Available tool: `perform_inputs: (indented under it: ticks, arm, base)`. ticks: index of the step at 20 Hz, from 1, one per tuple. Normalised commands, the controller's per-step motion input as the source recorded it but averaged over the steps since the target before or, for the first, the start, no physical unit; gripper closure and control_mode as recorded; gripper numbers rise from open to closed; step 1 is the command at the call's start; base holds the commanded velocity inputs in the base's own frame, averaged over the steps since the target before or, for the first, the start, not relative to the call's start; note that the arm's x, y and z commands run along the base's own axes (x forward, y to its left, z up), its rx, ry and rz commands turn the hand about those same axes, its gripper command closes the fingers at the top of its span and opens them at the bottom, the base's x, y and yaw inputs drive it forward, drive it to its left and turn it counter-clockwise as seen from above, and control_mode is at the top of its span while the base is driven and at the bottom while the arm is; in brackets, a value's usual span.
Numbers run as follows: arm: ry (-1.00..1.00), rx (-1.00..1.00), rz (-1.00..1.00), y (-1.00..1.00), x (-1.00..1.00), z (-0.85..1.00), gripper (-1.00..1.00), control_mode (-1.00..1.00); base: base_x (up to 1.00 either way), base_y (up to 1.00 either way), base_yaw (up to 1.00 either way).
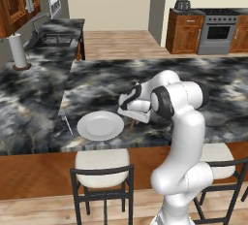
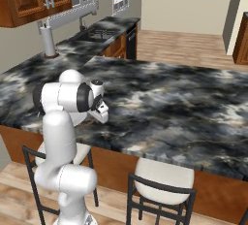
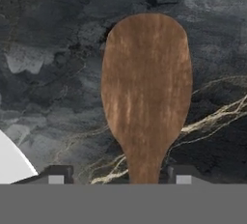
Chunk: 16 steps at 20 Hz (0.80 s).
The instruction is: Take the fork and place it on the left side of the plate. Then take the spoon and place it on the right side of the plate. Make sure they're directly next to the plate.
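Counter open right of plate; fork blocks left rim, spoon near right.

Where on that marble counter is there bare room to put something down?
The wide dark countertop behind the plate is bare, and so is the stretch to the arm's right. The front edge is crowded: the fork lies left of the plate, the wooden spoon lies right of it under the pincer.

A dark marbled counter with two white-seated stools at its near edge; paper towel roll far left, stove far right.
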Motion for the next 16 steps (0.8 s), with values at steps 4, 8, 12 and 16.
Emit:
perform_inputs:
  ticks: [4, 8, 12, 16]
  arm:
    - [0.00, 0.06, 0.00, 0.00, 0.00, 0.08, -1.00, -1.00]
    - [0.00, 0.06, 0.00, 0.00, -0.07, 0.65, -1.00, -1.00]
    - [0.00, 0.02, 0.00, -0.29, -0.54, 0.82, -1.00, -1.00]
    - [0.01, 0.00, 0.00, -0.21, -0.69, 0.71, -1.00, -1.00]
  base:
    - [0.00, 0.00, 0.00]
    - [0.00, 0.00, 0.00]
    - [0.00, 0.00, 0.00]
    - [0.00, 0.00, 0.00]
